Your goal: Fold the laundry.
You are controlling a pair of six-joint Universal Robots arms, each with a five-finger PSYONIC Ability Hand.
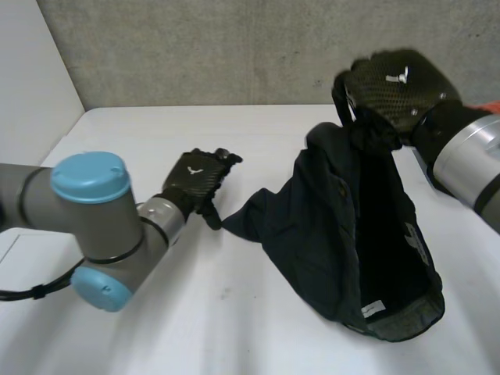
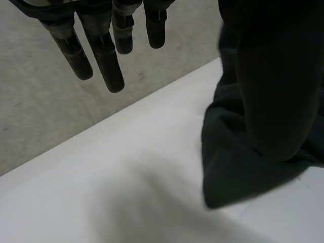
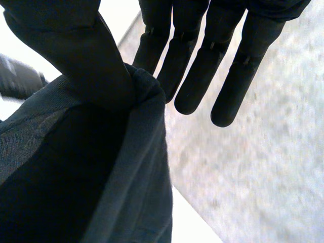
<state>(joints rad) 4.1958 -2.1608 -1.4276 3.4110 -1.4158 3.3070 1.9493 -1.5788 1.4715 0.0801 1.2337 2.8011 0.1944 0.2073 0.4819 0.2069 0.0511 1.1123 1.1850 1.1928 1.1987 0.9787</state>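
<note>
Black garment (image 1: 351, 234): hangs from its top edge, its lower part hanging loose at the right.
Right hand (image 1: 394, 82): raised, thumb pinching the garment's top edge against a finger, the other fingers straight.
Left hand (image 1: 197, 181): fingers straight, holding nothing, beside the garment's left corner.
Table (image 1: 234, 312): white.

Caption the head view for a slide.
Right hand holds a dark garment up by its edge; left hand hovers open beside it.

place: robotics lab | evidence: bare concrete wall (image 1: 219, 47); plain white surface (image 1: 258, 312); grey robot arm (image 1: 47, 199) with light-blue caps
</note>
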